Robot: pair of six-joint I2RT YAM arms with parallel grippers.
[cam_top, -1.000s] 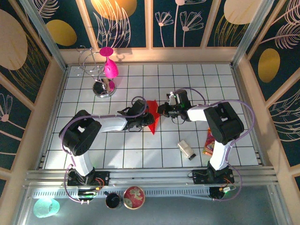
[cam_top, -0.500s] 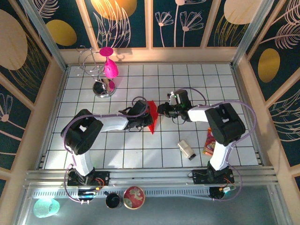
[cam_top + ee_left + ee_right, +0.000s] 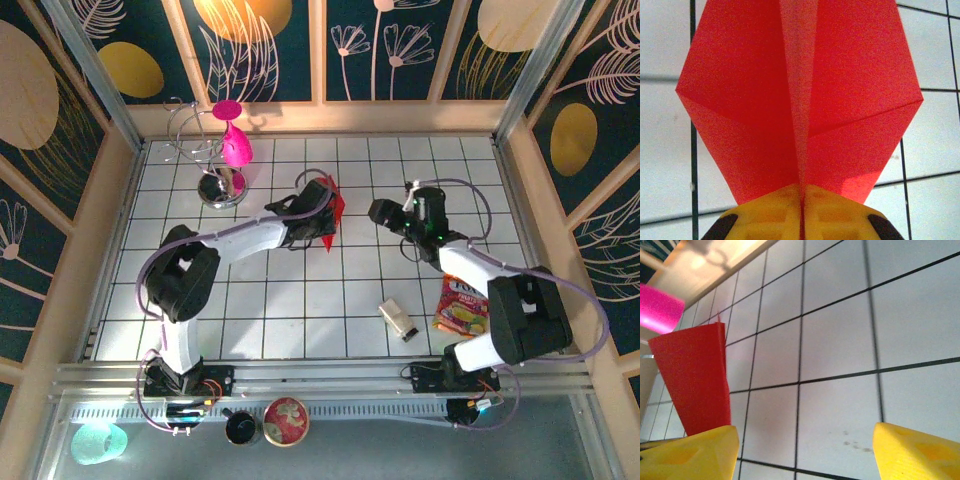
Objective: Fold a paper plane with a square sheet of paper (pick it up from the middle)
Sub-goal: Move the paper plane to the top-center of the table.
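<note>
While pinched at its fold, red paper plane (image 3: 800,100), centre crease, wings spread

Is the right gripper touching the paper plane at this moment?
Apart. The top view shows bare white tile between the right gripper and the paper plane.

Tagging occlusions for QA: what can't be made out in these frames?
- Top view: paper plane mostly behind left hand; fold stage unreadable.
- Left wrist: plane's far end cut by top edge; pinched crease hidden between fingers.
- Right wrist: magenta goblet cut off by left edge.
- Top view: snack packet print too small.
</note>
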